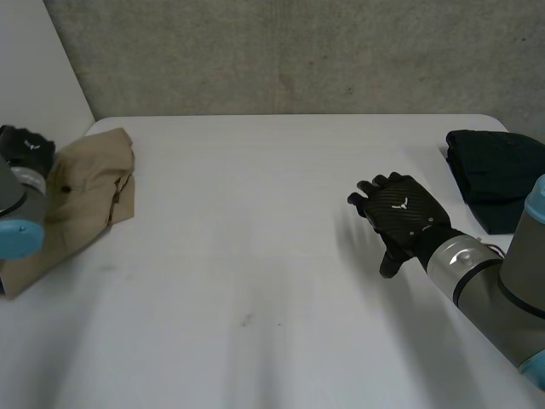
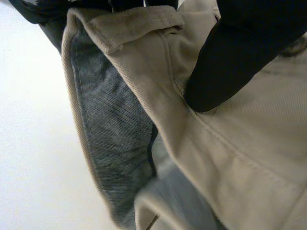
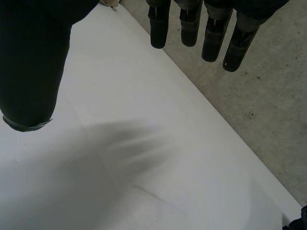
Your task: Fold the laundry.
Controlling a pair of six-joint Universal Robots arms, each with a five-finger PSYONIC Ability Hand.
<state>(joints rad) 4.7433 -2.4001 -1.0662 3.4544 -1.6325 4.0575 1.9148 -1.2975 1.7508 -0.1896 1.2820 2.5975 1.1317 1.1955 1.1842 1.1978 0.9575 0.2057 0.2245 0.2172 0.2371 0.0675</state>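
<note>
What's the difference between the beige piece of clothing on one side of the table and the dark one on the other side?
The tan garment of twill cloth is rumpled and loosely bunched; the dark garment sits as a neat folded stack. The tan garment is pinched at its edge by the left hand; the dark garment is untouched, the open right hand hovering apart from it. Only the dark one rests on the white table.

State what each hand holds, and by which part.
The left hand pinches the tan garment at its folded-over edge; the right hand is open, holding nothing.
</note>
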